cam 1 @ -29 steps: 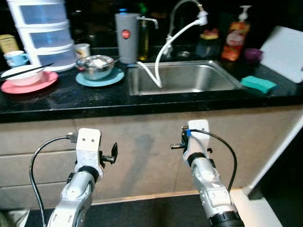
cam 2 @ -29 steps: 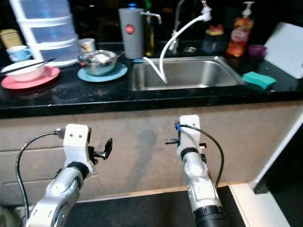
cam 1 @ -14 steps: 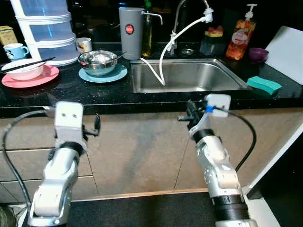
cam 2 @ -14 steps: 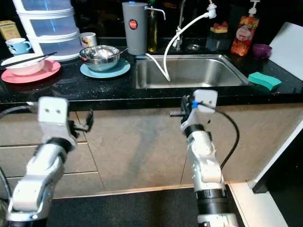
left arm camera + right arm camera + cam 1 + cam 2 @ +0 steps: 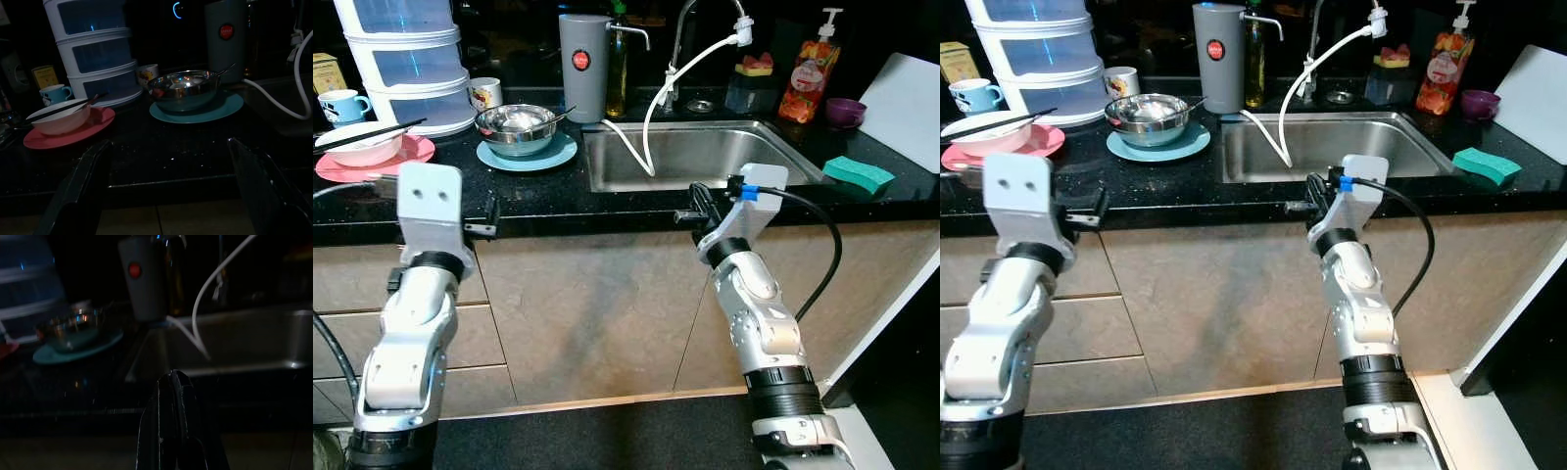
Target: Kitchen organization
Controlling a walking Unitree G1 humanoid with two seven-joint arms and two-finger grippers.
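A steel bowl (image 5: 516,125) sits on a teal plate (image 5: 529,157) on the black counter (image 5: 558,201), left of the steel sink (image 5: 700,159). Further left, a white bowl (image 5: 354,143) with chopsticks across it rests on a pink plate (image 5: 372,164). My left gripper (image 5: 487,217) is open at the counter's front edge, below the gap between the two plates; in the left wrist view its fingers (image 5: 90,171) stand wide apart, facing both plates. My right gripper (image 5: 695,206) is shut and empty at the counter edge in front of the sink, its fingers (image 5: 171,396) pressed together.
A grey water dispenser (image 5: 581,67), stacked clear drawers (image 5: 406,59), two mugs and a faucet with a white hose (image 5: 656,98) line the back. A green sponge (image 5: 859,174), soap bottle (image 5: 806,70) and white board (image 5: 911,108) lie right. Cabinet fronts (image 5: 587,313) stand below.
Both arms have risen from in front of the cabinet doors to the counter's front edge. The camera view has also tipped slightly down since the earliest frames.
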